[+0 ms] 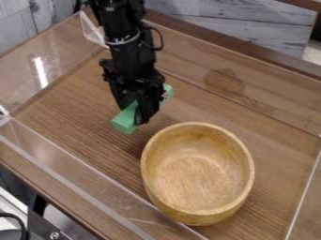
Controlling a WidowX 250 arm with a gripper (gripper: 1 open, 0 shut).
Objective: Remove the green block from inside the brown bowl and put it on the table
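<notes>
Wood-grain table (238,89) (clear acrylic walls edge it) lies bare beyond the bowl (198,172), while the gripper (135,111), pointing down, pinches the block (126,120) beside the bowl's rim.

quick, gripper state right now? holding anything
Gripper: shut on the green block, low over the table, beside the brown bowl.
</notes>
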